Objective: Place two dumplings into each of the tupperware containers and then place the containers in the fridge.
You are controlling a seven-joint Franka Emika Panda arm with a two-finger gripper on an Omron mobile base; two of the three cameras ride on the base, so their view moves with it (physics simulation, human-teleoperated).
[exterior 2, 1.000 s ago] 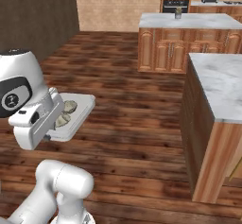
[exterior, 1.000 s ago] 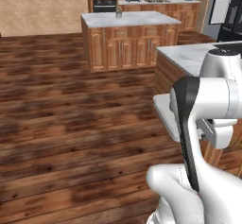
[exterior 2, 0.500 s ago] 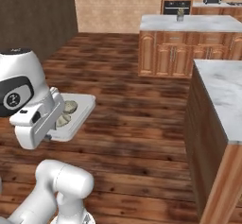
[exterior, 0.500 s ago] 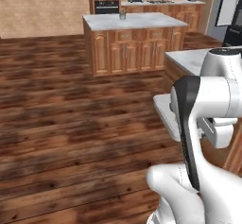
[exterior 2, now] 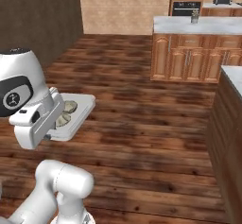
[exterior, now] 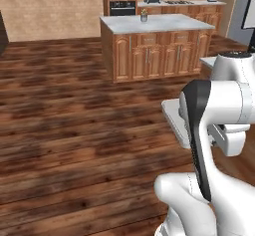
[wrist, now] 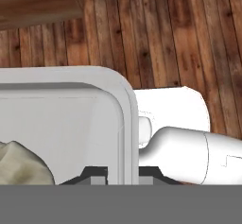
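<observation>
Since a second ago the base has swung, sliding the kitchen island (exterior: 152, 46) rightward across both base views. Carried level above the wood floor (exterior 2: 142, 124), the tupperware container (exterior 2: 78, 112) with two dumplings (exterior 2: 66, 113) remains clamped in the gripper (wrist: 122, 173) by its rim.

Two dumplings (exterior 2: 66, 113) in a container (exterior 2: 81, 113) held above the floor (exterior 2: 142, 124), kitchen island (exterior 2: 198, 48) well behind, counter (exterior 2: 232, 124) at right

A shallow whitish tupperware container (exterior 2: 81, 110) with rounded corners is carried level above the wooden floor. Two pale pleated dumplings (exterior 2: 65, 113) lie side by side inside it.
</observation>
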